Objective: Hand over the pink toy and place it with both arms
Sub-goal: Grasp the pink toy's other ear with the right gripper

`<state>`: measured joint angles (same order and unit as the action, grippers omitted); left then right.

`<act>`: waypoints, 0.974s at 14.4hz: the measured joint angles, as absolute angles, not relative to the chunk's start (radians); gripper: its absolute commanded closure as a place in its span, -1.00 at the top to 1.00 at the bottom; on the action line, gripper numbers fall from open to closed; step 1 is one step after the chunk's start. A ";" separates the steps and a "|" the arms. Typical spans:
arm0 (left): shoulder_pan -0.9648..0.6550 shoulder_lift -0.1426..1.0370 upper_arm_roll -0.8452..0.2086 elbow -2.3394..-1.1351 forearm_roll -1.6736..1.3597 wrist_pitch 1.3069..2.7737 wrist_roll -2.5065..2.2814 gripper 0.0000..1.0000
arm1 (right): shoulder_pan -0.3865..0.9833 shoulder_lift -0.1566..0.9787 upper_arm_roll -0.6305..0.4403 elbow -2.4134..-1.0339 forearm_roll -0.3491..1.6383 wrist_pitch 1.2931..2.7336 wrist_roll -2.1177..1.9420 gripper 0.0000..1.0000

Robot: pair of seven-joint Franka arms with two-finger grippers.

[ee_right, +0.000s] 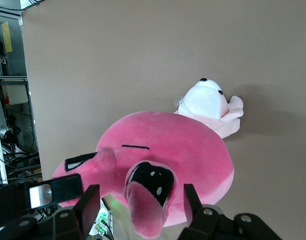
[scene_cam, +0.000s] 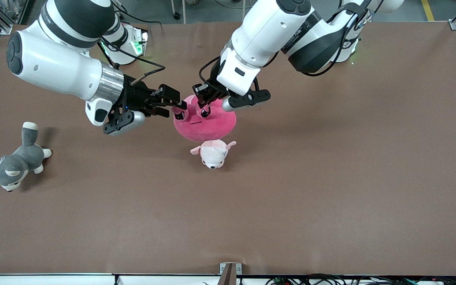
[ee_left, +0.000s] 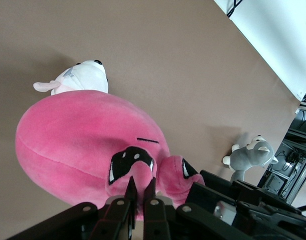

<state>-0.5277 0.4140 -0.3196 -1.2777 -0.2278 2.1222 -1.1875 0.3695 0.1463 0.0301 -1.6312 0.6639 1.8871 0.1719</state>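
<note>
The pink toy (scene_cam: 206, 123) is a round hot-pink plush with angry black eyes, near the table's middle. My left gripper (scene_cam: 204, 106) is shut on one of its ears; in the left wrist view the fingertips (ee_left: 131, 186) pinch pink fabric of the toy (ee_left: 78, 135). My right gripper (scene_cam: 175, 106) is open at the toy's other ear. In the right wrist view that gripper (ee_right: 142, 192) has its jaws wide apart with the ear of the toy (ee_right: 172, 150) between them, untouched. I cannot tell whether the toy rests on the table.
A small pale pink-and-white plush (scene_cam: 213, 152) lies just nearer the front camera than the pink toy, and also shows in the wrist views (ee_left: 83, 77) (ee_right: 207, 102). A grey-and-white husky plush (scene_cam: 12, 164) lies toward the right arm's end of the brown table (scene_cam: 331, 178).
</note>
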 measured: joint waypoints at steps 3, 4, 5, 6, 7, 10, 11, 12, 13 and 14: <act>-0.529 0.416 -0.320 -1.278 -0.228 2.122 -1.187 -1.00 | 0.369 0.153 0.030 -1.631 0.647 1.895 0.172 0.48; -0.532 0.417 -0.320 -1.278 -0.228 2.122 -1.187 -1.00 | 0.370 0.156 0.030 -1.631 0.643 1.895 0.172 0.47; -0.536 0.418 -0.320 -1.278 -0.228 2.123 -1.187 -1.00 | 0.372 0.158 0.030 -1.631 0.642 1.895 0.172 0.46; -0.539 0.418 -0.320 -1.278 -0.228 2.123 -1.188 -1.00 | 0.375 0.160 0.030 -1.631 0.642 1.896 0.172 0.38; -0.541 0.419 -0.320 -1.278 -0.228 2.123 -1.188 -1.00 | 0.377 0.162 0.030 -1.631 0.641 1.896 0.172 0.36; -0.542 0.420 -0.319 -1.278 -0.228 2.123 -1.188 -1.00 | 0.382 0.166 0.030 -1.631 0.641 1.896 0.172 0.23; -0.542 0.421 -0.319 -1.278 -0.228 2.123 -1.188 -1.00 | 0.383 0.167 0.030 -1.631 0.639 1.896 0.172 0.23; -0.542 0.422 -0.319 -1.278 -0.228 2.123 -1.188 -1.00 | 0.385 0.168 0.030 -1.631 0.628 1.896 0.172 0.23; -0.542 0.422 -0.319 -1.278 -0.228 2.124 -1.188 -1.00 | 0.386 0.169 0.030 -1.631 0.616 1.896 0.172 0.23; -0.542 0.423 -0.319 -1.278 -0.228 2.124 -1.188 -1.00 | 0.386 0.170 0.030 -1.631 0.608 1.896 0.172 0.23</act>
